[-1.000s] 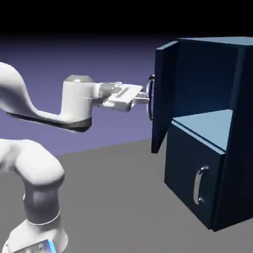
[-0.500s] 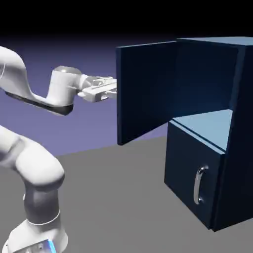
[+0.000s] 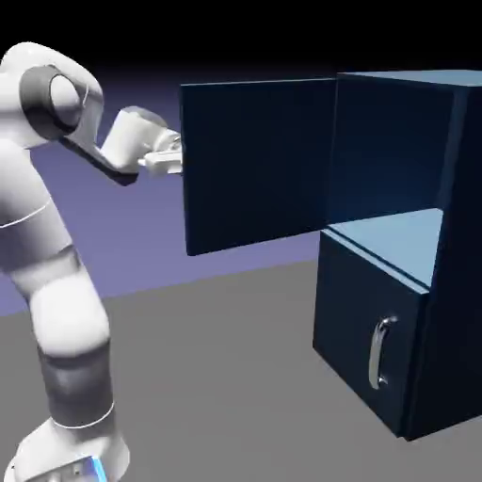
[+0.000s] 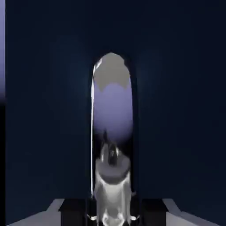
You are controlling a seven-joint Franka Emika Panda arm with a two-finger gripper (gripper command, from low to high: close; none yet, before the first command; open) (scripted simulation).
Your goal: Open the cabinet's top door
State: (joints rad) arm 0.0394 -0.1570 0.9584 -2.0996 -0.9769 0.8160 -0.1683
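Exterior view: top door (image 3: 259, 165) swung wide left of the cabinet (image 3: 377, 329); pincer (image 4: 113, 216) clenched on its silver handle (image 4: 112, 176), so I'd ease it along the hinge arc.

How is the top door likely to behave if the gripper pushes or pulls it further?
The top door looks like a flat, rigid panel, so it should swing whole rather than flex. Joined along one edge to the cabinet, it probably pivots, not tips. Its handle looks polished, so fingers might slip along it.
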